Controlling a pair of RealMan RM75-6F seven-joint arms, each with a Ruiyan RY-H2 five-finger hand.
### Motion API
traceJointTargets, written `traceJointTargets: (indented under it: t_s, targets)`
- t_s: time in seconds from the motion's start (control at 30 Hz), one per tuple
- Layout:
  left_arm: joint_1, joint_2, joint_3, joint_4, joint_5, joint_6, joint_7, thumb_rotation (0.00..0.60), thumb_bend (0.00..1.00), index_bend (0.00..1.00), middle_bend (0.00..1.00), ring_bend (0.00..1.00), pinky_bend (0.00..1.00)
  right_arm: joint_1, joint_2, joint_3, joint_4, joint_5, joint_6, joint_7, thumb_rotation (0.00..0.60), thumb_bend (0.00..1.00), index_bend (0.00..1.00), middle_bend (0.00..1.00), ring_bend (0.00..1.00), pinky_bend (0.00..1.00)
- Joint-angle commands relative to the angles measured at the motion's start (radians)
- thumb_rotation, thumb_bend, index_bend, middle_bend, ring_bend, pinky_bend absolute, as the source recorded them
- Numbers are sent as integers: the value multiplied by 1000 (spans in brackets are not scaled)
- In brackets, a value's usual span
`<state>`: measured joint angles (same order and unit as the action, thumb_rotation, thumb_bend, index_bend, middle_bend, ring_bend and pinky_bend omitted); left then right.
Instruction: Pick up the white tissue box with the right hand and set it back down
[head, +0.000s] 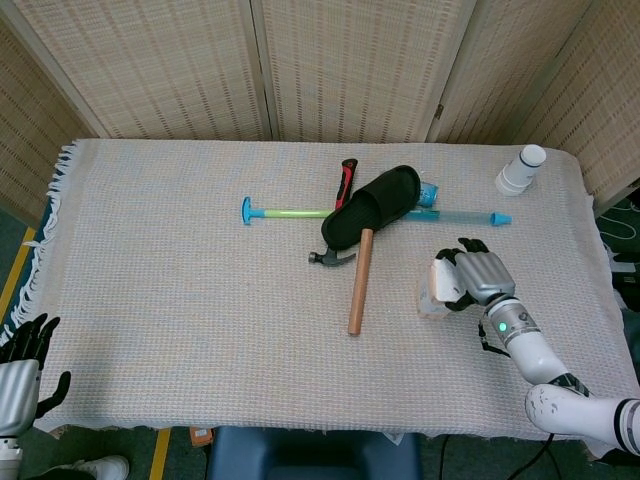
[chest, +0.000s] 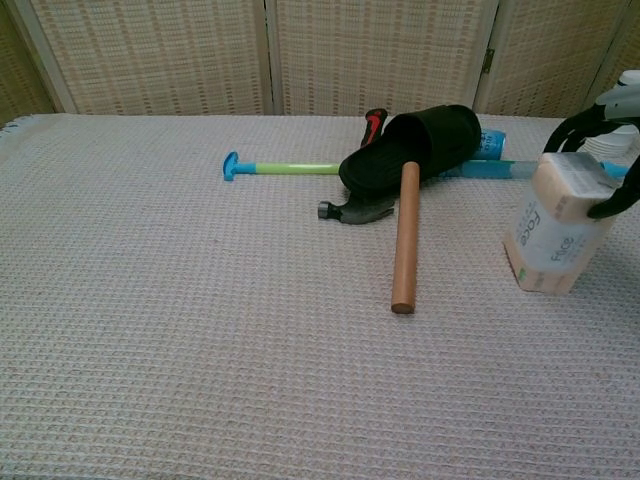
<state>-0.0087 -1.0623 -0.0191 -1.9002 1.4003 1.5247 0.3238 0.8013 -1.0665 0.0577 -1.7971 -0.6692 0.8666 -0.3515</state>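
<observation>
- My right robot hand (head: 478, 277) grips the white tissue box (chest: 552, 234), fingers curled over its top.
- The box stands tilted on the desk (head: 180, 290), right of the hammer (head: 355, 280).
- My left robot hand (head: 22, 372) hangs open, off the desk's corner.

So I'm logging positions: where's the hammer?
Head view, mid-table: the hammer lies with its head beside the black slipper, left of the tissue box.

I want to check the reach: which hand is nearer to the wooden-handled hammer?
The right. The right hand grips the tissue box, just right of the hammer; the left hand rests off the table's front-left corner.
</observation>
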Motion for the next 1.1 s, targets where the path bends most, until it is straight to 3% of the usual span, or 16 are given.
traceJointTargets:
  t_s: [0.03,0.17,0.3,0.43,0.53,0.63,0.67,0.77,0.8,0.87,0.93,1.1]
  targets:
    - [-1,-1,-1,0,-1,-1,2,600,399,66,0,0,166,-1,-3,0,4,-1,3,-3,600,132,281,276,64,0]
    - [-1,-3,-1,1,-3,-2,5,600,399,66,0,0,167,-7,-15,1,11,-21,36,-16,600,177,330,315,108,0]
    - [-2,-3,0,0,-3,-3,8,600,398,66,0,0,166,-24,-31,8,16,-57,79,-14,600,297,408,383,177,0]
    - [0,-1,0,-1,-1,1,3,600,398,66,0,0,166,-66,-34,31,27,-153,99,84,600,309,450,450,250,0]
    - [1,0,0,-1,1,2,1,600,399,66,0,0,167,-137,-44,69,60,-308,119,315,600,309,450,460,265,0]
    - [1,0,1,-2,3,1,2,600,398,66,0,0,166,-226,-90,104,150,-516,171,717,600,309,450,460,266,0]
    - [1,0,2,-2,3,0,3,600,399,66,0,0,166,-255,-112,107,203,-594,186,914,600,309,449,460,266,0]
    - [1,-1,2,-2,4,2,4,600,399,66,0,0,166,-287,-148,73,361,-752,185,1342,600,309,431,461,266,0]
    - [1,-2,2,-2,4,2,5,600,399,66,0,0,166,-289,-164,59,419,-787,188,1430,600,309,428,461,266,0]
    - [1,-3,2,-2,2,0,7,600,399,66,0,0,166,-289,-212,27,547,-840,189,1543,600,309,427,461,266,0]
    - [-1,-4,1,-1,-1,-2,10,600,400,66,0,0,166,-288,-257,6,642,-864,188,1578,600,309,426,460,265,0]
    - [-5,-9,0,2,-10,-11,20,600,398,66,0,0,166,-280,-361,-19,822,-867,153,1523,600,309,426,460,254,0]
